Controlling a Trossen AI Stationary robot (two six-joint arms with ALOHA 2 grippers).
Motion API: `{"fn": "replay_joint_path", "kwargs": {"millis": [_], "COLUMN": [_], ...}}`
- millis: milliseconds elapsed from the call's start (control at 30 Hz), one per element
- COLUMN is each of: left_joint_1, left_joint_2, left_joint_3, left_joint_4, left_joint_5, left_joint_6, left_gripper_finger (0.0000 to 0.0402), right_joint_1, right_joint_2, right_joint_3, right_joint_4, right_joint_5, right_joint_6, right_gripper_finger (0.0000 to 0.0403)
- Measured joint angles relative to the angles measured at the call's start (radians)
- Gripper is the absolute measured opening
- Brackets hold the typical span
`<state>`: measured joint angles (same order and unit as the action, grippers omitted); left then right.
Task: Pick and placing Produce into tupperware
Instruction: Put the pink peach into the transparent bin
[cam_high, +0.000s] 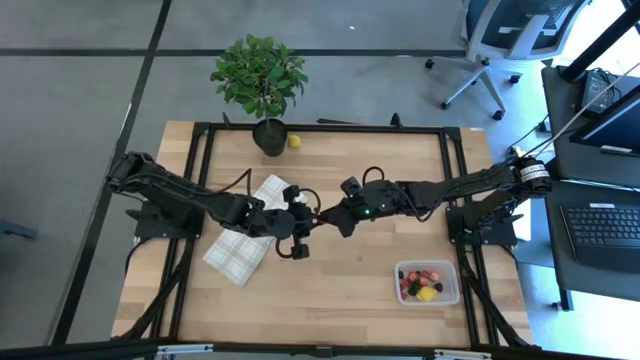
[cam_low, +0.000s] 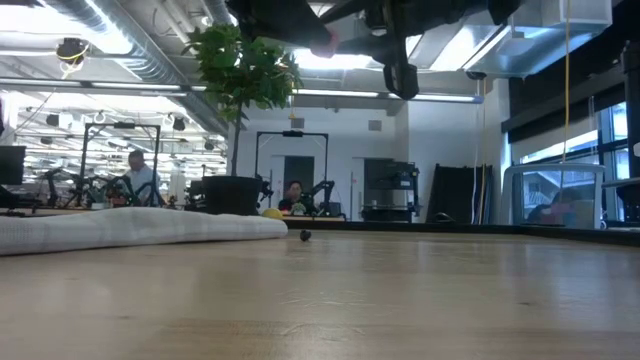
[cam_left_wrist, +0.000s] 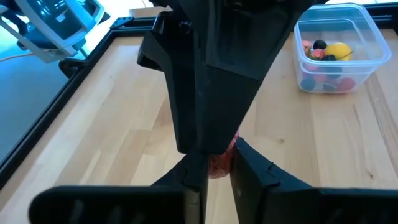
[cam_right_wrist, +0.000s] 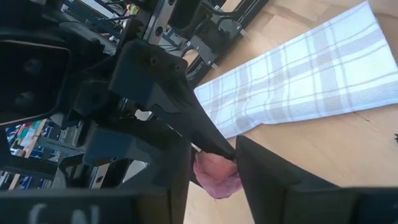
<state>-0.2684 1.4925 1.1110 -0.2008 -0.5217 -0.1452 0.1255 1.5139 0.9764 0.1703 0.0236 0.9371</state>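
Pink fruit piece (cam_right_wrist: 216, 174) sits above mid-table, squeezed between the left tool's fingertips; its long axis cannot be told. The left tool (cam_high: 312, 219) and right tool (cam_high: 326, 215) meet tip to tip, the left clamped on it, the right not yet closed. The tub (cam_high: 428, 283), holding other pieces, lies well apart; the cloth (cam_high: 248, 240) lies beneath the left arm.

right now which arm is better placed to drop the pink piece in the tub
Right. Both grippers meet mid-table at the pink fruit piece, which sits between the right gripper fingers. The tupperware lies on the right arm's side, far from the left gripper.
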Motion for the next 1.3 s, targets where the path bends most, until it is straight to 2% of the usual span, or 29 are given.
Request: {"fn": "replay_joint_path", "kwargs": {"millis": [267, 1000, 1100, 1300], "left_joint_1": [0.000, -0.001, 0.002, 0.005], "left_joint_2": [0.001, 0.001, 0.001, 0.001], "left_joint_3": [0.000, 0.000, 0.000, 0.000], "left_joint_4": [0.002, 0.008, 0.008, -0.001], "left_joint_5": [0.000, 0.008, 0.008, 0.000], "left_joint_6": [0.000, 0.025, 0.025, 0.025], "left_gripper_finger": [0.0052, 0.0040, 0.0043, 0.0060], "right_joint_1": [0.001, 0.001, 0.001, 0.001], "right_joint_2": [0.001, 0.002, 0.002, 0.002], "right_joint_3": [0.000, 0.000, 0.000, 0.000], "right_joint_4": [-0.011, -0.042, -0.041, -0.039], "right_joint_5": [-0.015, -0.027, -0.026, -0.025], "right_joint_6": [0.000, -0.002, -0.003, -0.007], "right_gripper_finger": [0.0155, 0.0155, 0.0139, 0.0076]}}
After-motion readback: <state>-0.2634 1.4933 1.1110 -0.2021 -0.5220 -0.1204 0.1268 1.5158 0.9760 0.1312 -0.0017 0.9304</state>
